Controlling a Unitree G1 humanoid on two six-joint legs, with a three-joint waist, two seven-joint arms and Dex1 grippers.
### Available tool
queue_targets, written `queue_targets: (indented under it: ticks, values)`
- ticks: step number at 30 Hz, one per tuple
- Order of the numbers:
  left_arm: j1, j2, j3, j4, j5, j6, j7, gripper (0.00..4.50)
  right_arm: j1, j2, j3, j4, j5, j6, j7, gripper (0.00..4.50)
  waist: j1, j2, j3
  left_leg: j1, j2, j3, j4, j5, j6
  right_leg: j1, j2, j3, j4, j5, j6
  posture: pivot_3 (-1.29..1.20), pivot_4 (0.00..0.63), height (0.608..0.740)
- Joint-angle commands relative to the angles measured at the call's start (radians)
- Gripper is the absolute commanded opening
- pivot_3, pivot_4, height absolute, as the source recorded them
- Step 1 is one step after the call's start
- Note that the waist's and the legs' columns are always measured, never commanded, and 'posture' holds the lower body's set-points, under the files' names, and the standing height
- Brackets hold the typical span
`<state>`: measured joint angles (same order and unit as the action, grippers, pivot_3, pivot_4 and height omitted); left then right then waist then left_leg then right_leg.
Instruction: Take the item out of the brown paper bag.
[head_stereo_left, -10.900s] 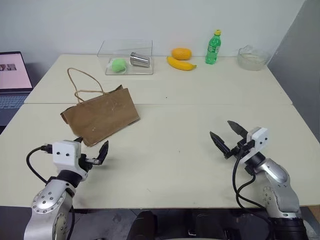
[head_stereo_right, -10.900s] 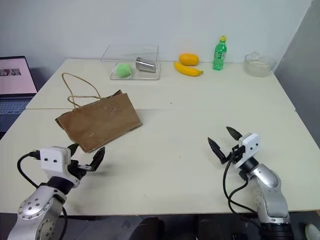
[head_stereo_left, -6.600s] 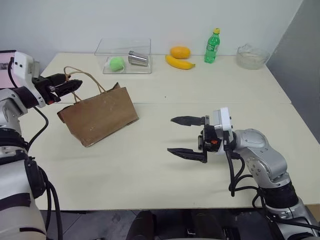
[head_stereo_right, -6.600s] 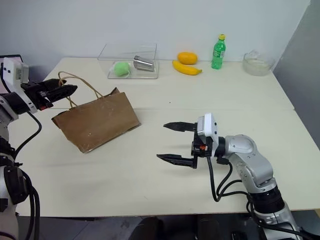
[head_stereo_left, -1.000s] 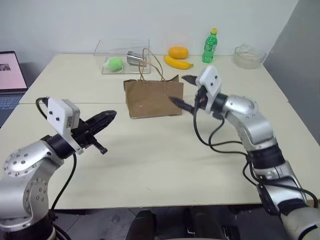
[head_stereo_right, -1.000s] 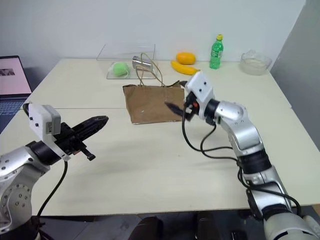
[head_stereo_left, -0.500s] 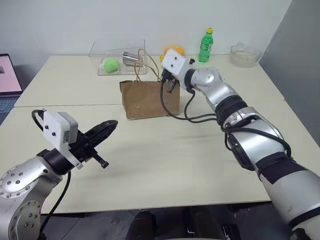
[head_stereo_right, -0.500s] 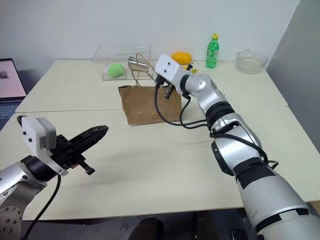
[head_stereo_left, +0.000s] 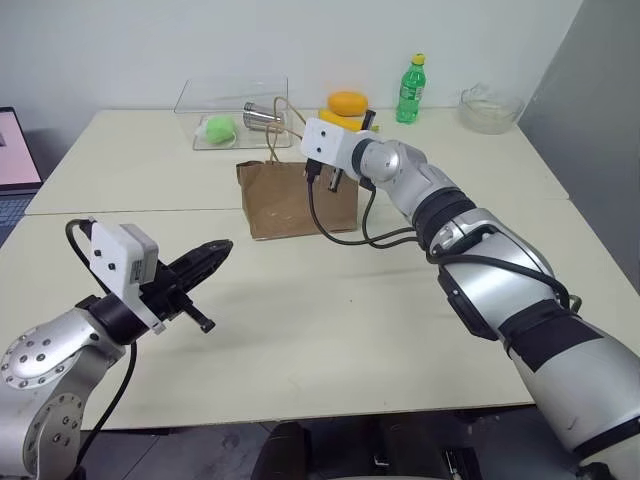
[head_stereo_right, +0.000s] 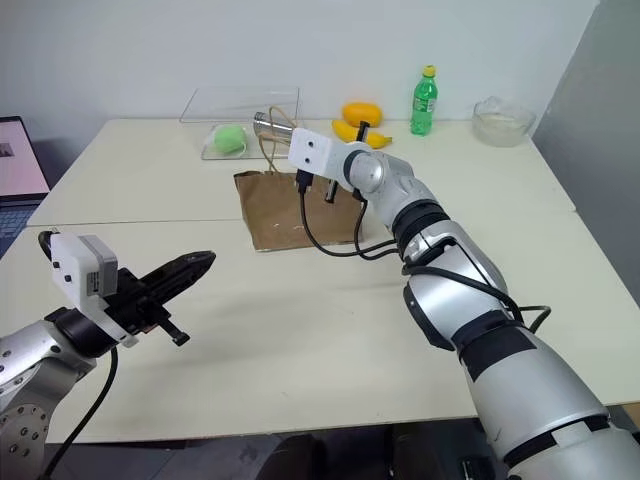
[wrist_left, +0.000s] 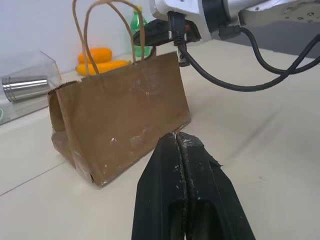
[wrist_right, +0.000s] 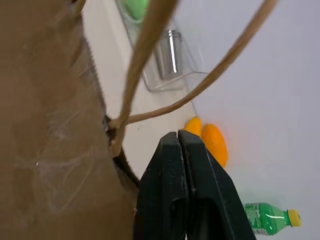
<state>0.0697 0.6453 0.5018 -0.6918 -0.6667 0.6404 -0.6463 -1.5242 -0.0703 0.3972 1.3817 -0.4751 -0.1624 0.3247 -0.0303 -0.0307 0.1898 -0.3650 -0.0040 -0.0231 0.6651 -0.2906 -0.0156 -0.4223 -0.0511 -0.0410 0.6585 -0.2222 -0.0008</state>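
Brown paper bag (head_stereo_left: 298, 198): standing upright near the middle of the pale table (head_stereo_left: 420, 300), its tan cord handles (head_stereo_left: 285, 125) looping up above the open top; creased face with shiny tape marks turned toward the robot. The item to be taken out is not visible from where I stand; whether it sits inside the bag cannot be told. Right gripper (wrist_right: 181, 150): reached across to the bag's top edge, black fingers pressed flat together with nothing between them, tips beside the cord handles at the bag's mouth. Left gripper (head_stereo_left: 205, 258): fingers likewise clenched on nothing, held above the near left part of the table, well apart from the bag and pointing toward it. Along the far edge: clear plastic box (head_stereo_left: 230, 112) holding a green ball (head_stereo_left: 219, 127) and a metal cup (head_stereo_left: 261, 118); a mango (head_stereo_left: 347, 102) with a banana (head_stereo_right: 350, 131) just beside it; green soda bottle (head_stereo_left: 408, 88); glass bowl (head_stereo_left: 489, 108). Laptop (head_stereo_left: 15, 155) at the far left.
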Motion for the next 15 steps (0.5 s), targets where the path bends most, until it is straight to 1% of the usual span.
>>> queue_targets:
  ticks: [1, 5, 15]
  values:
    - [-0.008, 0.013, -0.026, 0.006, 0.013, -0.039, 0.002, 0.00, 0.024, -0.009, 0.020, -0.001, -0.043, -0.001, -0.001, 0.02, 0.000, 0.000, 0.000, 0.000, 0.000, 0.000, 0.000, 0.000, 0.000, 0.000, 0.000, 0.000, 0.000, 0.000, 0.000, 0.00, 0.150, 0.740]
    - [0.002, 0.025, -0.027, 0.005, 0.005, -0.042, -0.005, 0.00, 0.031, -0.010, 0.025, -0.009, -0.048, -0.046, 0.101, 0.02, -0.001, 0.000, 0.000, 0.000, 0.000, 0.000, 0.000, 0.000, 0.000, 0.000, 0.000, 0.000, 0.000, 0.000, 0.000, 0.00, 0.150, 0.740]
    - [0.045, 0.053, -0.035, -0.015, -0.006, -0.052, -0.030, 0.00, 0.069, -0.052, -0.023, -0.051, 0.028, -0.185, 0.506, 0.02, -0.003, 0.000, 0.000, 0.002, 0.001, 0.000, -0.001, 0.000, 0.000, 0.001, 0.001, 0.000, 0.000, 0.000, 0.000, 0.00, 0.150, 0.740]
